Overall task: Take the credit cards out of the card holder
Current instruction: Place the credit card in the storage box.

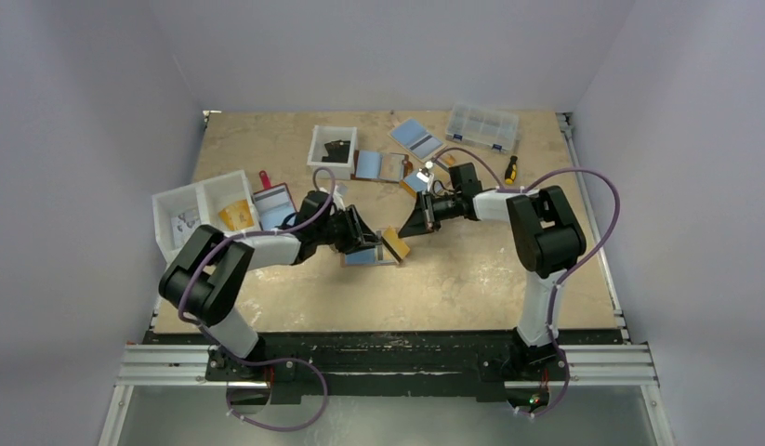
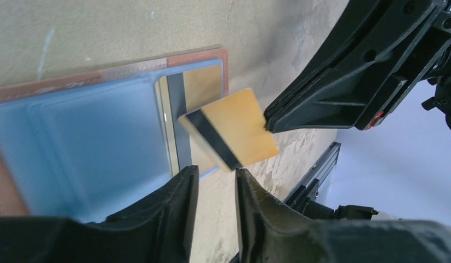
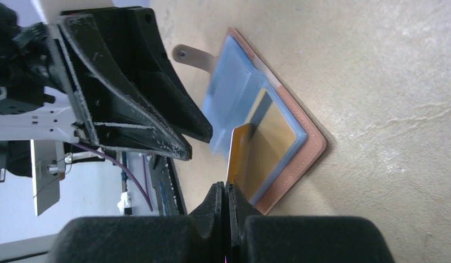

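The card holder (image 1: pixel 362 258) lies open on the table, tan-brown outside with light blue pockets (image 2: pixel 102 137); it also shows in the right wrist view (image 3: pixel 313 150). My right gripper (image 3: pixel 226 189) is shut on the corner of a yellow card with a black stripe (image 2: pixel 231 129), held tilted just off the holder's edge (image 1: pixel 395 244). A second yellow card with a dark stripe (image 3: pixel 272 131) sits in a pocket. My left gripper (image 2: pixel 217 175) is open and empty, with its fingers low at the holder's near edge. No light blue or dark grey card shows.
White bins (image 1: pixel 202 209) stand at the left and a white box (image 1: pixel 332 149) at the back. Other wallets (image 1: pixel 415 137) lie nearby with a clear organizer case (image 1: pixel 482 125) and a screwdriver (image 1: pixel 511 169). The two grippers are close together over the holder.
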Tool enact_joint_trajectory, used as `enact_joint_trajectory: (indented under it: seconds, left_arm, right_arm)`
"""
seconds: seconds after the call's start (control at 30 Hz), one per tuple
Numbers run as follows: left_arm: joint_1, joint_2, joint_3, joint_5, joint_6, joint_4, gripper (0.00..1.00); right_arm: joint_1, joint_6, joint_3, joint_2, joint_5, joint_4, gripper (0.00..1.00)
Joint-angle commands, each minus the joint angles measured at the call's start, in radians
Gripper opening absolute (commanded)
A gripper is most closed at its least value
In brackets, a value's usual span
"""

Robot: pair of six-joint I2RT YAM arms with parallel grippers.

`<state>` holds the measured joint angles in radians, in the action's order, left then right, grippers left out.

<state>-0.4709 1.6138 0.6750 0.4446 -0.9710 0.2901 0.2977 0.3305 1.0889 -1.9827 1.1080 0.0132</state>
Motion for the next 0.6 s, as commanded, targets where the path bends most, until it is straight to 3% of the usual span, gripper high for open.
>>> enact_joint_trajectory:
  seconds: [0.0, 0.33, 0.57]
  left_arm:
    - [-0.025, 0.067, 0.071, 0.012, -0.01, 0.061, 0.3]
    - [-0.051, 0.159, 0.097, 0.022, -0.018, 0.07, 0.22]
    - [-0.057, 0.195, 0.091, 0.011, -0.012, 0.039, 0.17]
  right_arm:
    - [0.015, -0.031, 0.027, -0.022, -0.039, -0.022, 0.0]
    - [0.02, -0.05, 0.046, -0.053, -0.053, -0.065, 0.0]
    - [0.033, -0.054, 0.053, -0.066, -0.059, -0.084, 0.11]
